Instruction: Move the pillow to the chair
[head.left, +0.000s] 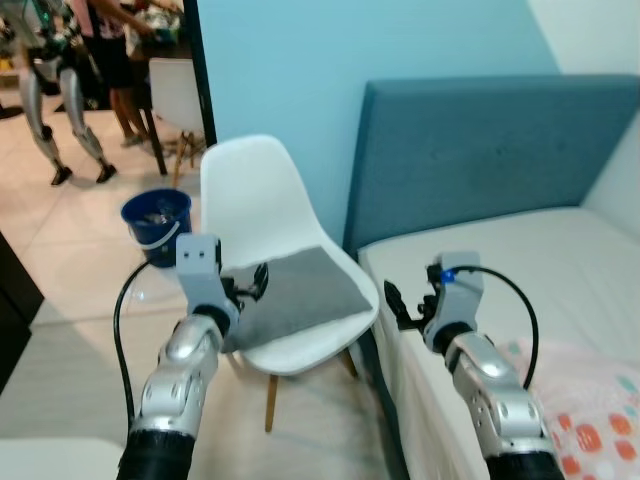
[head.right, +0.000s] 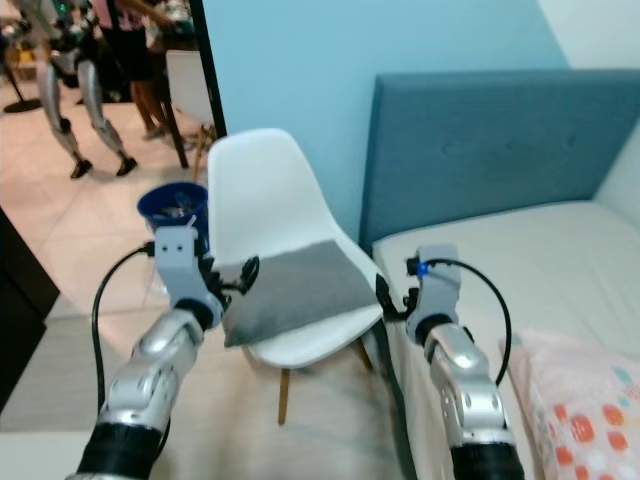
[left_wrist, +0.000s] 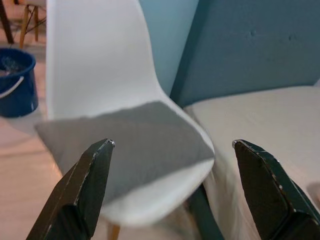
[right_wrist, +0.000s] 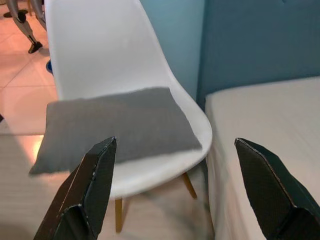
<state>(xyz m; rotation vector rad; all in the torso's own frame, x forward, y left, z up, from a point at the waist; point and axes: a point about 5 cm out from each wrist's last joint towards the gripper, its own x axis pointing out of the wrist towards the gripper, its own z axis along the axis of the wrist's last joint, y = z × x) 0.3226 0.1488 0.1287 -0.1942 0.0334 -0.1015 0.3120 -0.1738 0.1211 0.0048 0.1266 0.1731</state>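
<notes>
The gray pillow is lying flat on the seat of the white chair, beside the bed. It looks soft, light and floppy; a corner or edge is best to pinch. Both the left claw and the right claw are hanging open and empty. No writing is showing.

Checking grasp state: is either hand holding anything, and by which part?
Nothing is held. The left hand and right hand are both open, with the gray pillow lying on the white chair.
</notes>
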